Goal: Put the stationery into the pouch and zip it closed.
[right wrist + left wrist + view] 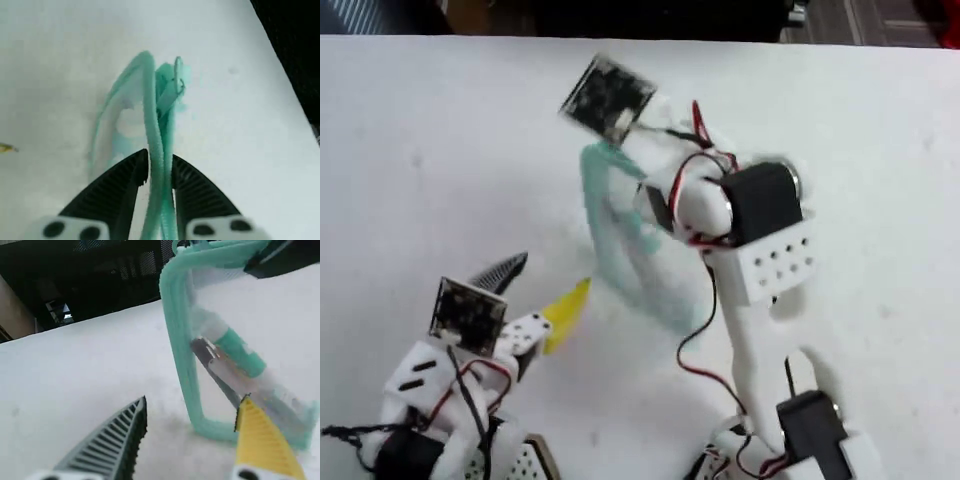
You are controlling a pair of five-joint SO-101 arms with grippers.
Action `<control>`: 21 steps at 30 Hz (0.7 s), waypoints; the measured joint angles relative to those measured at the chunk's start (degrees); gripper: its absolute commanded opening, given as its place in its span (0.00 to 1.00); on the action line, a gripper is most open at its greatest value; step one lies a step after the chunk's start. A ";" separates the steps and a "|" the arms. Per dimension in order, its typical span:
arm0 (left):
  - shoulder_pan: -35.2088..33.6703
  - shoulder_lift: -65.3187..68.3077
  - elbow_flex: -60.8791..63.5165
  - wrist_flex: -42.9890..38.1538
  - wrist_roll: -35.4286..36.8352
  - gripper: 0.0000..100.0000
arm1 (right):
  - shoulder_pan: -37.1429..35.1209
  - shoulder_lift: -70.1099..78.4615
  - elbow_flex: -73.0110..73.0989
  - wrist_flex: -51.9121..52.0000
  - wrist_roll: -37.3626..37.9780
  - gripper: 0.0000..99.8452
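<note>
My right jaws pinch the teal edge of the clear pouch (150, 100) and hold it up on edge on the white worktop (440, 130), near the middle. My left jaws gape wide, grey and yellow fingers (115, 440) well apart, gripping nothing, low over the worktop and just short of the pouch's lower corner. Inside the pouch there's a pen (235, 347) with a teal band and a metal clip. I can't tell the zip's state.

Bright diffuse light, soft faint shadows
</note>
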 measured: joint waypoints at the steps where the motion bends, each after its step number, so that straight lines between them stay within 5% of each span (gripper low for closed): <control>1: -0.53 0.00 1.49 -1.49 0.00 0.30 | 0.00 -1.05 0.70 0.09 1.76 0.02; 9: -4.66 0.09 10.46 -12.48 0.00 0.27 | -1.41 -9.58 19.60 0.09 14.59 0.02; 21: -3.16 0.18 12.13 -13.71 -0.09 0.27 | -1.32 -22.33 31.12 0.09 22.95 0.02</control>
